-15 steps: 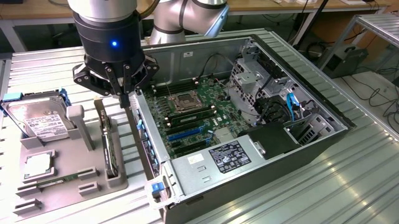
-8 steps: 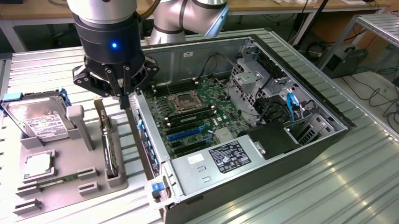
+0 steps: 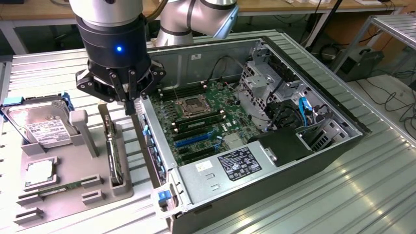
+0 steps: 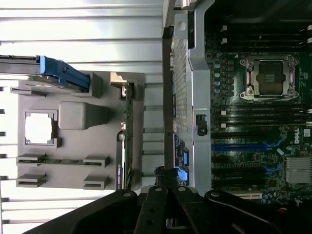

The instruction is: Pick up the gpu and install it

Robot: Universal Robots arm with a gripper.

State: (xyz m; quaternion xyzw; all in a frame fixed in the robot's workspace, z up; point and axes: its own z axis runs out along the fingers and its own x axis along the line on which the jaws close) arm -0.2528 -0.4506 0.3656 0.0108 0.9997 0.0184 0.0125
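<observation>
The gpu stands on its long edge in a slot of the grey holder tray, its silver bracket end pointing away from the camera. In the wrist view the gpu shows edge-on as a thin green strip. My gripper hangs shut and holds nothing. It is just above the gap between the tray and the open computer case, a little to the exterior view's right of the card's bracket end. The gripper sits over the case's rear wall in the wrist view.
On the tray are a hard drive with a blue frame, a processor and a memory stick. Inside the case, the motherboard has blue slots, an empty socket and a drive cage. Cables lie on the floor at the right.
</observation>
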